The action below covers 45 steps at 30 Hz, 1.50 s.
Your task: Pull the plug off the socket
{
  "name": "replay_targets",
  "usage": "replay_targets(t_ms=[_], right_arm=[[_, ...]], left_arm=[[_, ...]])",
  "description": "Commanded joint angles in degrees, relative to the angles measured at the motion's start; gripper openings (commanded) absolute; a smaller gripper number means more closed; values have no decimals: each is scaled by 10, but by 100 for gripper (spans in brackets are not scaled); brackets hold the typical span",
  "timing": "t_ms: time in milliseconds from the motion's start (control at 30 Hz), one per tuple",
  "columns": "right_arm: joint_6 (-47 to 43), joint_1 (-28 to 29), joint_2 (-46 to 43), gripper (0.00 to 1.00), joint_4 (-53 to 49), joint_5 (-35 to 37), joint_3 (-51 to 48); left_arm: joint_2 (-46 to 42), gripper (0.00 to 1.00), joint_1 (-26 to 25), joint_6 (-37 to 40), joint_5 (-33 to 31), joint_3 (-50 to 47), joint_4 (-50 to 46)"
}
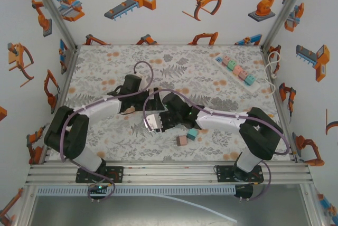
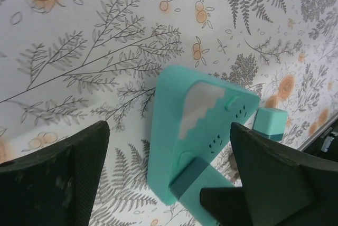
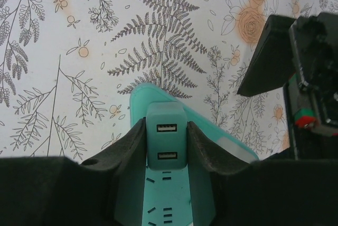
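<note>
While seated in socket (image 3: 138, 98), plug (image 3: 166, 142) sits inside right claw (image 3: 165, 128), prob. pinched.

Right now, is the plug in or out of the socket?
In. The plug sits flush on the socket, with the right gripper shut on its sides.

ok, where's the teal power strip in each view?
Top external: power strip mid-table, mostly covered by the right arm.
Left wrist: lower centre-right.
Right wrist: bottom centre, under the plug.
Shared landmark: the fern-print table cover.
</note>
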Motion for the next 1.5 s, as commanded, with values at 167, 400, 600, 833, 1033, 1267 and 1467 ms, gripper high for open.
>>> replay_targets(t_ms=[167,400,600,833,1033,1267,1467], right_arm=[[-3,-2,-4,27,-33,6,12],[10,-1,-8,27,-30,21,15],[52,-2,-10,27,-1,26,27],[63,-1,-21,22,-16,20,53],[63,-2,-31,17,-17,15,55],[70,0,-49,11,-18,3,53],[74,6,-61,6,-15,-1,47]], left_arm=[[41,69,-16,-7,7,-10,6],[49,56,-19,16,-27,-36,-21],[57,55,-20,41,-52,-51,-34],[69,54,-20,72,-95,-59,-59],[82,55,-19,82,-112,-62,-57],[94,55,-18,87,-117,-59,-54],[97,55,-8,91,-119,-63,-50]])
